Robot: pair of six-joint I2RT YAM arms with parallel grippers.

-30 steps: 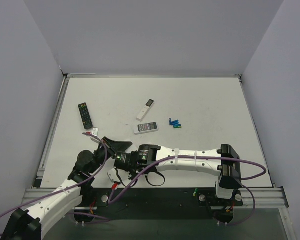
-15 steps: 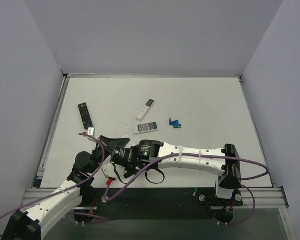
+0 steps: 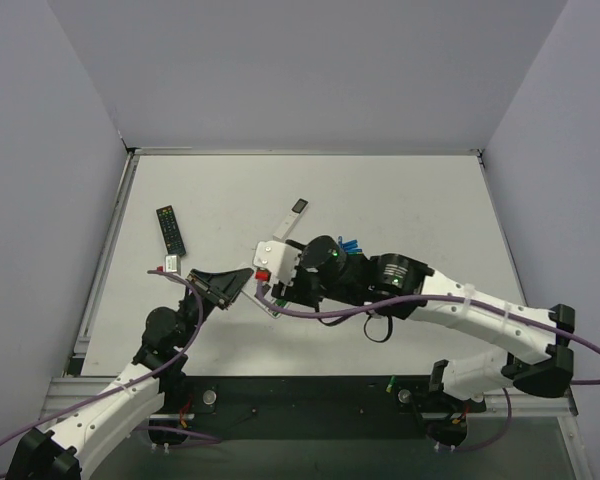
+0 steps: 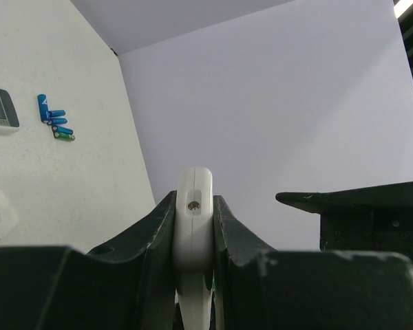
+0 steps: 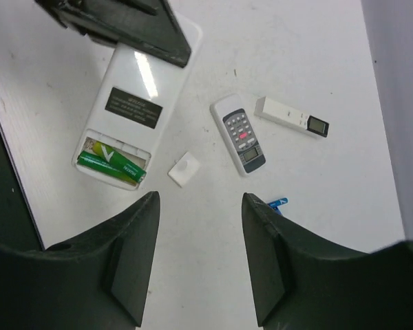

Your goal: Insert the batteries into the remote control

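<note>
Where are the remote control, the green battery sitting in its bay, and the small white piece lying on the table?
remote control (image 5: 134, 86): right wrist view, on its plain white back.
green battery (image 5: 113, 167): right wrist view, middle of the cell.
small white piece (image 5: 184, 169): right wrist view, its centre.

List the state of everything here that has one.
remote control: back showing, battery bay open.
bay batteries: two green cells lying in the bay.
bay cover: off, flat on the table.
loose batteries: on the table, outside the remote.
left gripper: shut on the remote control.
right gripper: open, empty.
</note>
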